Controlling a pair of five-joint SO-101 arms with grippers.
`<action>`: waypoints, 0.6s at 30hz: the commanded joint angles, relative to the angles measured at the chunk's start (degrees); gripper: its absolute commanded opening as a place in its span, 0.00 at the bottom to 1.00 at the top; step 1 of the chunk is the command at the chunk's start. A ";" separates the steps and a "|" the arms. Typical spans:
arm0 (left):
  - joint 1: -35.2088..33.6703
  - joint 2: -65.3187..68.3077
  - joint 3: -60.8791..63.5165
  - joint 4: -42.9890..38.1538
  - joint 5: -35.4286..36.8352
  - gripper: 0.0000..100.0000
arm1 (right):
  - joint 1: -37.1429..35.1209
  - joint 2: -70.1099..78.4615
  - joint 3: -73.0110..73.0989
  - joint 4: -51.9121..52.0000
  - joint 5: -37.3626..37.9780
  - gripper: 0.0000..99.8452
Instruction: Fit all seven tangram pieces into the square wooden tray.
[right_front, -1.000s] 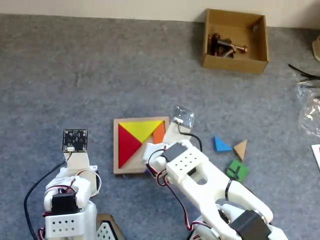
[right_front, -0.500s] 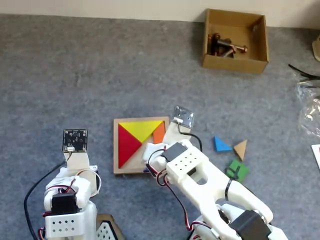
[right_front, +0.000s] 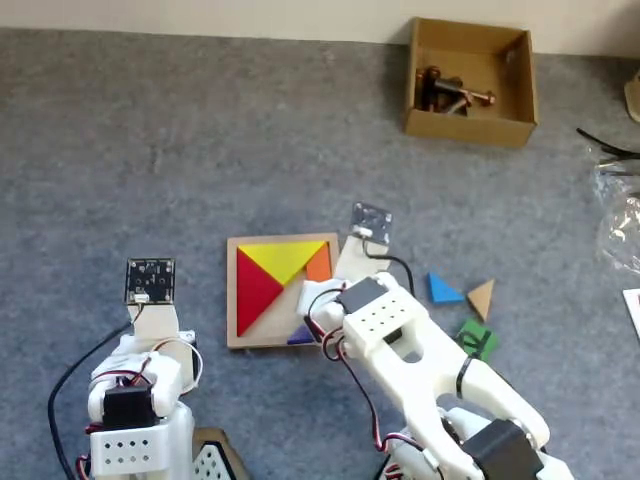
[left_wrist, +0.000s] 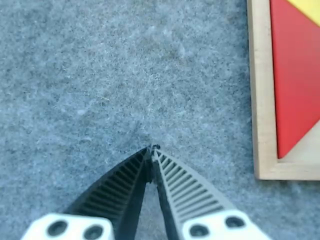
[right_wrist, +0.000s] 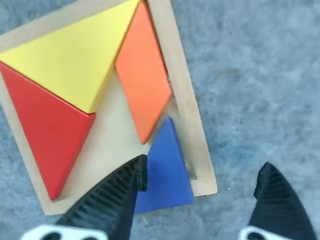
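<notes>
Two arms at desk. Left gripper (left_wrist: 151, 148): jaws pressed together, over bare desk just beside tray (left_wrist: 261, 100) rim. Right gripper (right_wrist: 205, 167) now shifted rightward, uncovering blue triangle (right_wrist: 167, 170). Its jaws spread, triangle between them, close by one jaw, lying across tray's corner rim.

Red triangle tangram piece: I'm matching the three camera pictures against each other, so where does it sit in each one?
High view: the red triangle tangram piece fills the left side of the square wooden tray, below the yellow triangle piece.
Left wrist view: the red triangle lies just inside the tray's rim.
Right wrist view: the red triangle lies edge to edge with the yellow triangle.
Shared landmark: the tray's pale wooden rim.
</notes>
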 joint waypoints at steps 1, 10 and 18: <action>-0.48 0.40 1.19 0.44 0.09 0.00 | 0.84 -2.15 -2.59 -0.75 4.04 0.31; -0.48 0.40 1.19 0.44 0.09 0.00 | 2.51 -18.07 -1.89 -0.75 18.64 0.31; -0.48 0.40 1.19 0.44 0.09 0.00 | 10.33 -26.68 1.98 6.02 25.14 0.31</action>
